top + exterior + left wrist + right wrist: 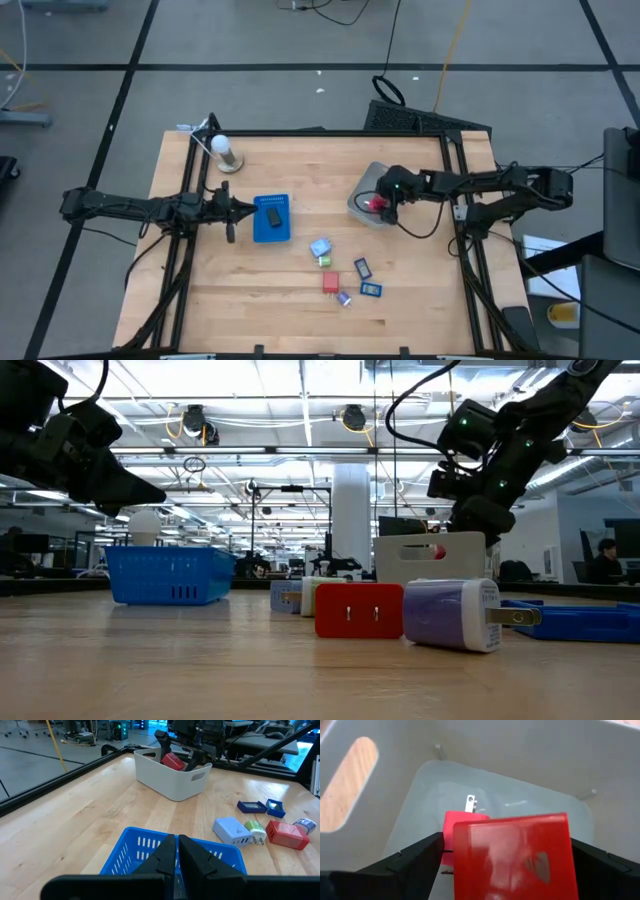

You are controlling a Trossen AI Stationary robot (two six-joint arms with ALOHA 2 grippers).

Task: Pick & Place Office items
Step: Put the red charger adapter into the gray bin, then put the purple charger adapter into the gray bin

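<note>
My right gripper [381, 204] is over the grey tub [366, 190], fingers reaching down inside it and shut on a red blocky office item [512, 855] with metal prongs. My left gripper [177, 854] is shut and hovers at the left edge of the blue tray [271, 231], touching nothing. A black piece [272, 215] lies in the tray. The other office items lie flat on the table: a light blue block [320, 247], a green piece [325, 261], a red block [331, 283], two dark blue pieces [361, 267] and a purple-white plug [450, 613]. My right gripper pinches the red item between its two fingers [415, 860] by its two side faces [457, 862]. The fingers come from above, pointing down into the tub. The item is lifted clear above the tub's floor, its pronged end [470, 802] pointing down.
A white ball on a stand [225, 150] sits near the table's far left corner. The black frame rails [455, 180] run along the table's edges. Bare wood lies along the near edge and left of the tray.
</note>
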